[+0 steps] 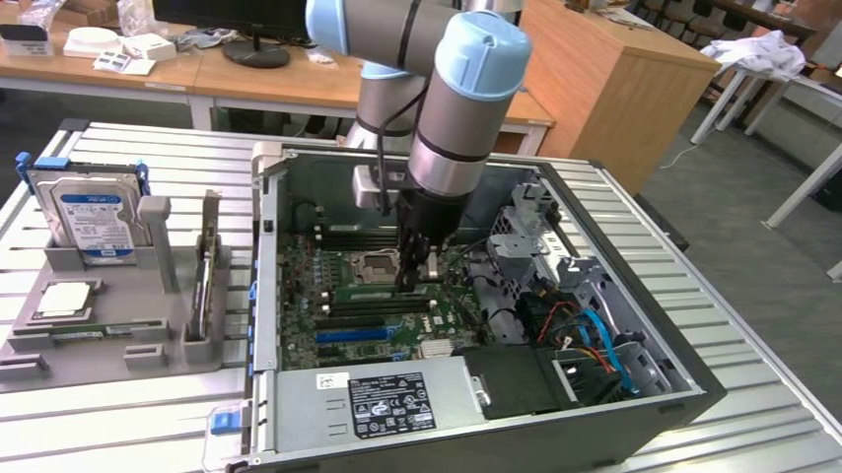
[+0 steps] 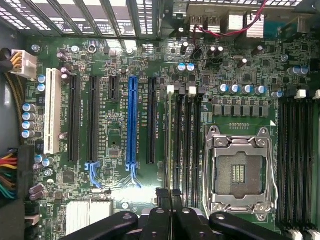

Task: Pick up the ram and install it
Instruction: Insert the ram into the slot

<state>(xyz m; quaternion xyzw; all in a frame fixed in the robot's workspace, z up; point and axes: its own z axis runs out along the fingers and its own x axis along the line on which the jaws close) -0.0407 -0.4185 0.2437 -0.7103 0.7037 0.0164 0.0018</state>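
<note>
While reaching down into the open case (image 1: 658, 394) on the slatted surface (image 1: 132, 424), hangs the pincer (image 1: 424, 278) low over the motherboard (image 1: 322, 330), just beside the CPU socket (image 1: 382, 264). Holds the fingertips (image 2: 163, 196) pressed together, with no gap between them in the wrist view and nothing plainly clamped there: closed rather than gripping, as far as can be told.

Has the ram (image 1: 382, 292) directly below, inside the case. Finds it standing on edge among the black memory slots (image 1: 375, 312), between the socket and the blue expansion slot (image 1: 349, 335), apparently entered in one of them and not carried. Sits over the end of that stick toward the exterior view's right; contact likely, not certain. Leaves the rest of the stick running off toward the exterior view's left, long axis parallel to the slots and level with the board.

Looks, from the wrist, straight along the same bank of slots, lengthwise away from the fingertips, so in line with the long axis and not across it.

Judged to be at the seating stage: stick lined up in the board, full latching at either end impossible to confirm. Stands well apart from the grey tray (image 1: 27, 370) at the exterior view's left, with the hard drive (image 1: 95, 212) upright in it.
</note>
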